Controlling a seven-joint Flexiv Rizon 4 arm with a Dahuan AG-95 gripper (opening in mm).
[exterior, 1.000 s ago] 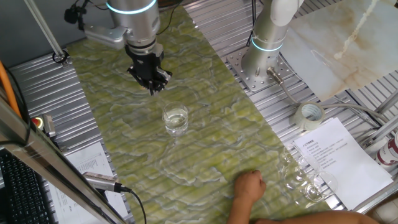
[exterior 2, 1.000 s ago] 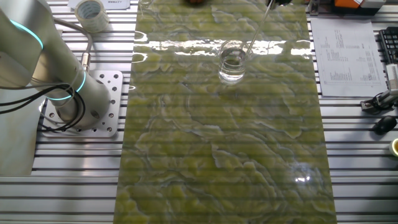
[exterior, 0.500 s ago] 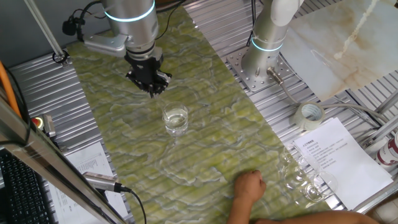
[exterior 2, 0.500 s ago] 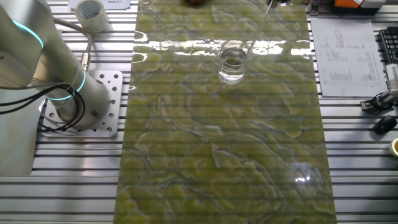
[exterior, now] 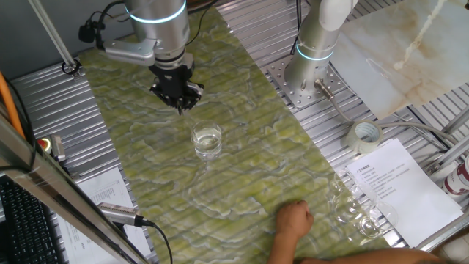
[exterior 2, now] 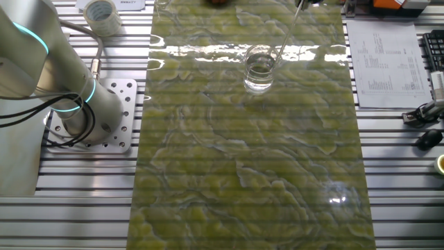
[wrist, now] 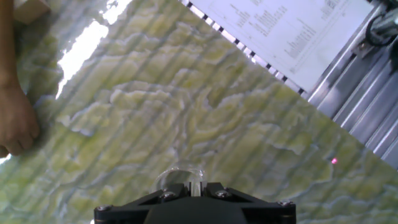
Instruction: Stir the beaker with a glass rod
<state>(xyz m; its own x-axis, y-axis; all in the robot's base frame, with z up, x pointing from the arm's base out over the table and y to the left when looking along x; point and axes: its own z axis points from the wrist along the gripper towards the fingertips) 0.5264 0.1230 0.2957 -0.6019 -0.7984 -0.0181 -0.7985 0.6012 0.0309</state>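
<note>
My gripper [exterior: 180,105] is clamped on the rod [exterior 2: 284,43], which slants down from my jaws into the beaker [exterior: 207,140] just below; rod is in, so stirring is under way or about to begin.

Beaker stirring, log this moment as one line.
gripper: holds glass rod | rod: slants into beaker | beaker: upright on mat

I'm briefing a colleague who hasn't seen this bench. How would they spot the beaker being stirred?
Find the long green marbled mat running down the table. Near its middle stands a short clear glass beaker, just in front of the black gripper. Unlike the round-bellied glass vessels clustered by the printed paper, it stands alone, straight-walled, with a thin glass rod leaning in.
</note>
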